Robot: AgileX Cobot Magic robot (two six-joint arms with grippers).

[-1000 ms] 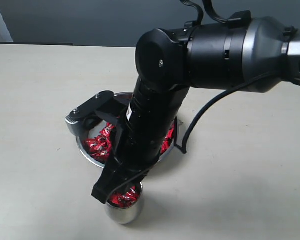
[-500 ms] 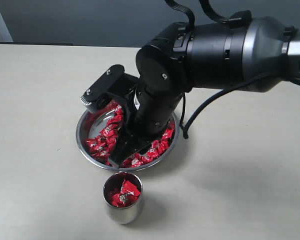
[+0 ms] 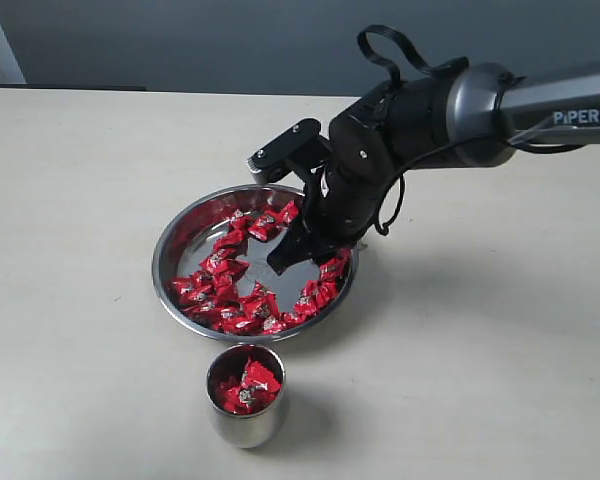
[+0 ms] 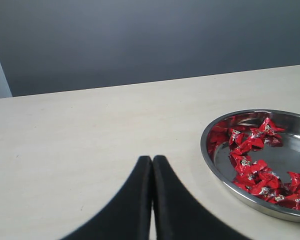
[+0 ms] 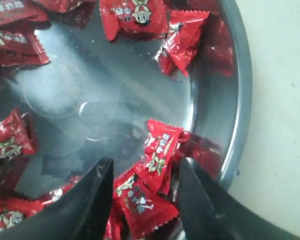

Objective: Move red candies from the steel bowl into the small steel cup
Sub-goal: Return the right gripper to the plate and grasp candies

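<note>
Red candies (image 3: 225, 290) lie in the steel bowl (image 3: 158, 262) mid-table, with more in the small steel cup (image 3: 245, 425) just beside it. The right gripper (image 3: 268, 213) hovers over the bowl, jaws spread. Left wrist: left gripper (image 4: 151, 161) clenched, empty. Right wrist: spread jaws flank candies near the bowl's rim.

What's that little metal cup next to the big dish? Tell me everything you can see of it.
The cup is a small, shiny, straight-sided steel cylinder. It stands upright on the pale table, close to the wide bowl. Its mouth is open, and red candies in crinkled wrappers fill it almost to the rim. Nothing else touches it.
</note>
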